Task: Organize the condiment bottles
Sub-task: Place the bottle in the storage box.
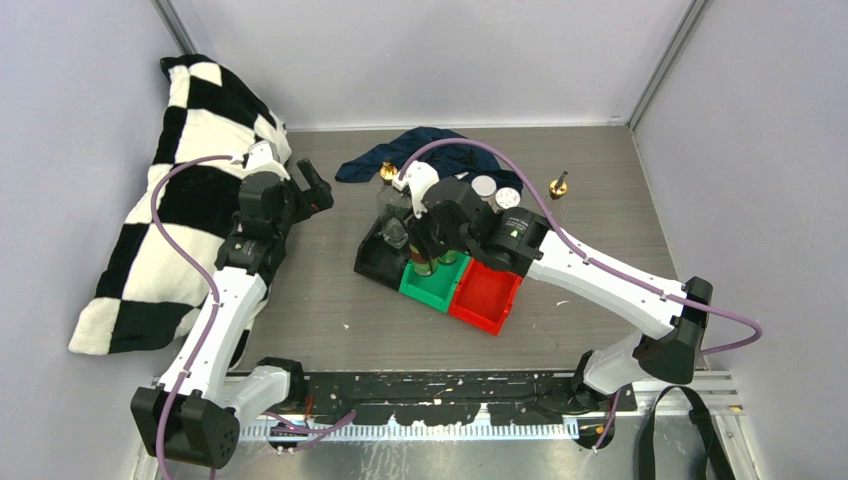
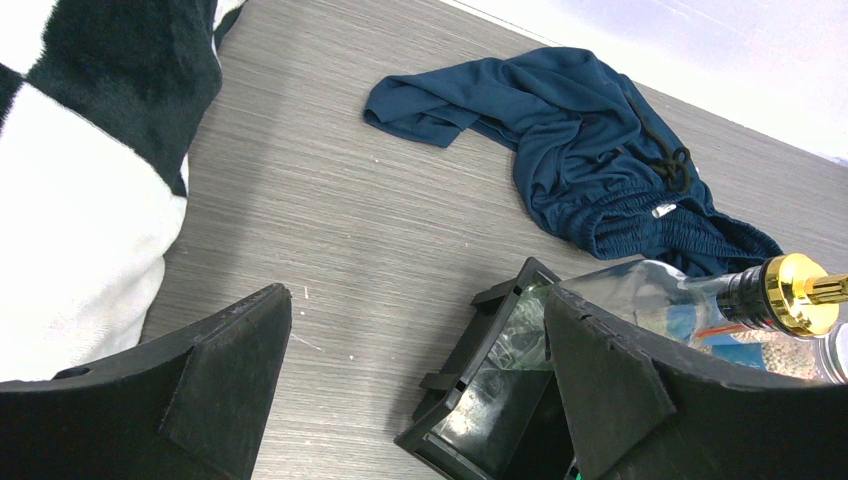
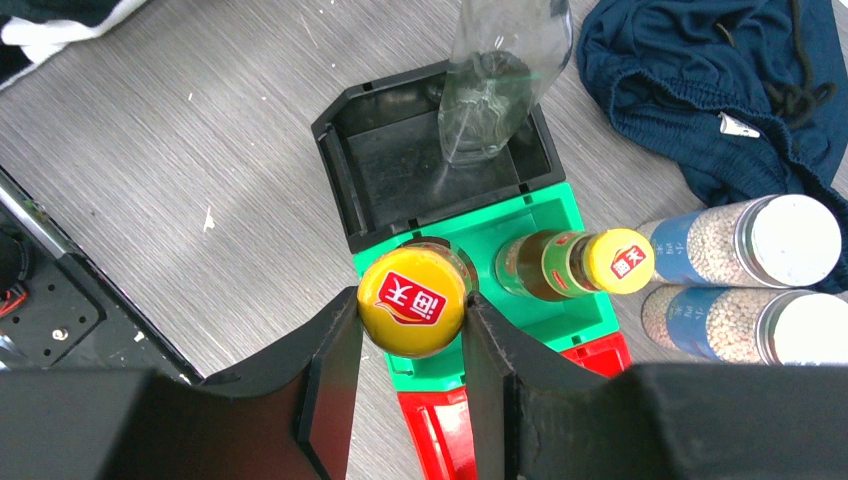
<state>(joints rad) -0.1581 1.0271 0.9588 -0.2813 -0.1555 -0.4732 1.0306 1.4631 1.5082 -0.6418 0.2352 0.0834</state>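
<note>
Right gripper (image 3: 412, 312): jaws pinching yellow-capped bottle (image 3: 412, 298) in green bin (image 3: 560, 315).
Left gripper (image 2: 418, 310): jaws spread, empty, well left of green bin.

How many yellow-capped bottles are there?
2. The first yellow-capped bottle stands in the green bin, clamped by the right gripper; the second yellow-capped bottle stands beside it in the same bin. None appear hidden.

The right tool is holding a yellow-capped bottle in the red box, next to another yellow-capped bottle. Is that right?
Not quite. The box is green, not red. The right wrist view shows the right tool holding the yellow-capped bottle in the green box, next to the other yellow-capped bottle.
</note>
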